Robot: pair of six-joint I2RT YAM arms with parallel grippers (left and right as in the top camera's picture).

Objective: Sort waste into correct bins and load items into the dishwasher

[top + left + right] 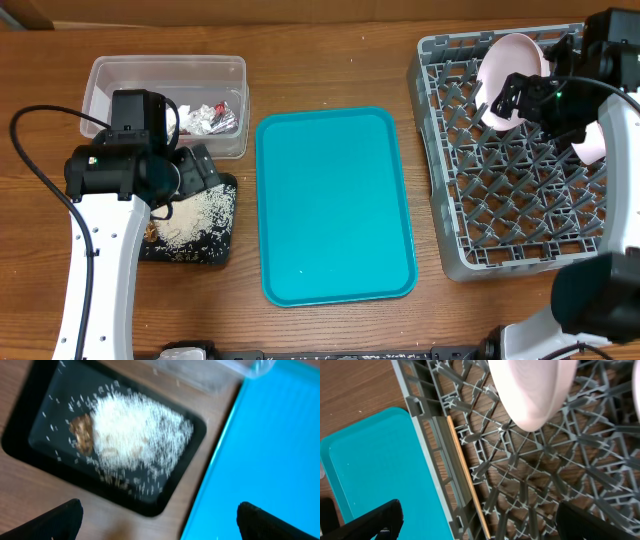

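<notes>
Left fingers (56,522), right fingers (372,522) wide, empty

The tub (130,80) sits back left, the small tray (195,255) just before it. The large tray (335,205) lies in the middle. The rack (500,220) stands right, holding a bowl (510,75).

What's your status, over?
Left gripper open, empty, above black tray holding rice. Right gripper open above dish rack; pink bowl racked. No obstruction seen.
</notes>
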